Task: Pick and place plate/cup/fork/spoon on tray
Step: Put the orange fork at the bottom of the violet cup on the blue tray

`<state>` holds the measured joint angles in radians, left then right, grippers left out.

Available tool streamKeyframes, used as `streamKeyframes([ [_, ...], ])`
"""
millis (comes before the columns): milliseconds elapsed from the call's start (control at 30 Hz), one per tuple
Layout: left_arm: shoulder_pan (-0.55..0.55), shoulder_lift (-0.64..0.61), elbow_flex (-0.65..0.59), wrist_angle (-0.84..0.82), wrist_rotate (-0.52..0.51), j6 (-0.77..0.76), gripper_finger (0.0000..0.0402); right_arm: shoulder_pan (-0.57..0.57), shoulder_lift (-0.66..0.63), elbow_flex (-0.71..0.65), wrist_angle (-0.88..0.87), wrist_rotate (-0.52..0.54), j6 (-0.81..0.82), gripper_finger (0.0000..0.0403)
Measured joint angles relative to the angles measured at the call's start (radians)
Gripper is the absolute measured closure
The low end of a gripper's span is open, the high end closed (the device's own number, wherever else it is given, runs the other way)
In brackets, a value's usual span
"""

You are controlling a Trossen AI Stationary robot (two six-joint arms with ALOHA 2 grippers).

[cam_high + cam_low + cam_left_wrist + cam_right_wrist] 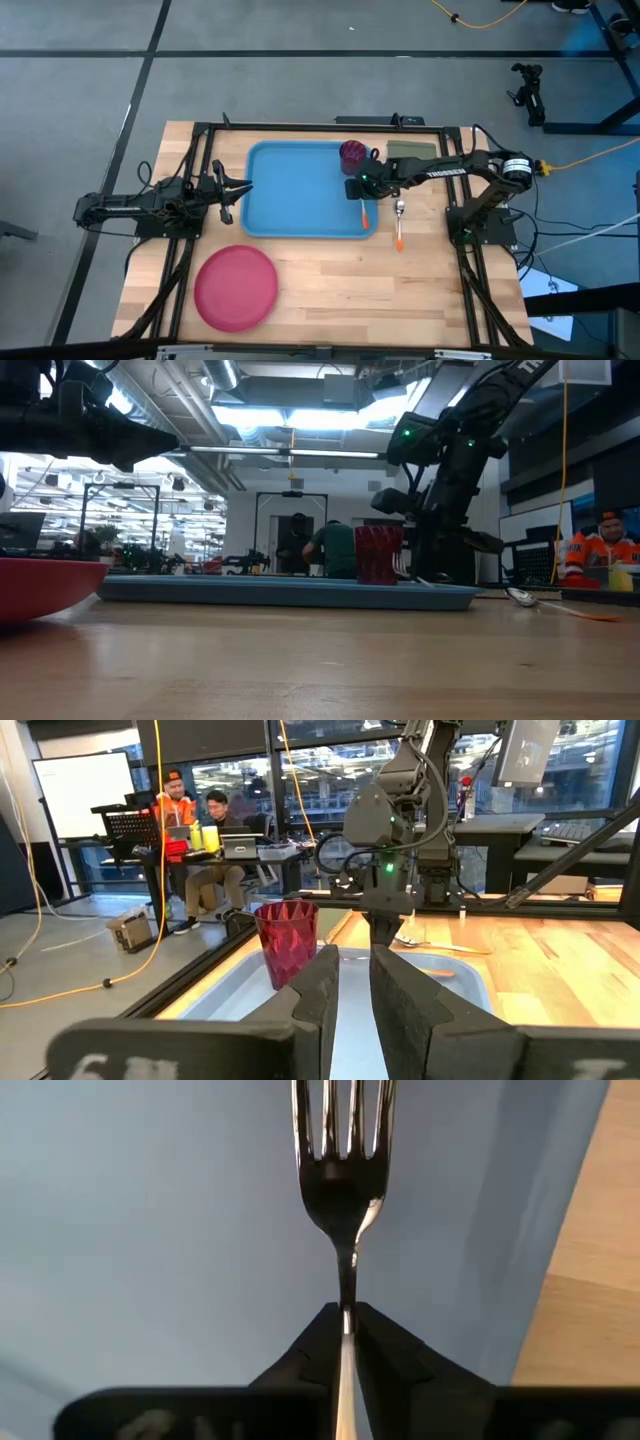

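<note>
The light-blue tray (300, 200) lies mid-table. The dark magenta cup (352, 153) stands upright in its far right corner and also shows in the left wrist view (288, 938). My right gripper (358, 190) is low over the tray's right part, shut on the fork (342, 1180), whose orange handle (364, 213) points toward the near edge. The spoon (399, 225) lies on the wood right of the tray. The pink-red plate (236, 288) lies on the table at the near left. My left gripper (243, 188) waits at the tray's left edge, empty, with a narrow gap between its fingers. My right gripper pinches the fork's thin silver neck (346, 1295), just behind the tined head, between its two fingertips. The fingers come from above, pointing down, one on each side of the neck. The head reaches ahead over the tray floor; whether the fork rests on the tray, I cannot tell.
An olive-green pad (412, 150) lies beyond the tray's far right corner. Dark frame rails run along the table's left and right sides. Bare wood lies between the tray and the near edge, right of the plate. People sit in the room behind.
</note>
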<state>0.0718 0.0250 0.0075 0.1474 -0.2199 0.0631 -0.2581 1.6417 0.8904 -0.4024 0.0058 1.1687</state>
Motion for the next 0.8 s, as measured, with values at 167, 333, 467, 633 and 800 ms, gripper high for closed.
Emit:
streamKeyframes([
  [167, 0.0, 0.0, 0.0, 0.0, 0.0, 0.0, 0.0347, 0.0, 0.0, 0.0, -0.024, 0.001, 0.0, 0.0365],
  [333, 0.0, 0.0, 0.0, 0.0, 0.0, 0.0, 0.0346, 0.0, 0.0, 0.0, -0.046, 0.03, 0.005, 0.0364],
  [467, 0.0, 0.0, 0.0, 0.0, 0.0, 0.0, 0.0347, 0.0, 0.0, 0.0, -0.047, 0.03, 0.002, 0.0364],
  [633, 0.0, 0.0, 0.0, 0.0, 0.0, 0.0, 0.0347, 0.007, 0.0, 0.0, -0.051, 0.029, 0.001, 0.0364],
  [800, 0.0, 0.0, 0.0, 0.0, 0.0, 0.0, 0.0346, 0.023, -0.001, 0.0, -0.051, 0.025, 0.001, 0.0363],
])
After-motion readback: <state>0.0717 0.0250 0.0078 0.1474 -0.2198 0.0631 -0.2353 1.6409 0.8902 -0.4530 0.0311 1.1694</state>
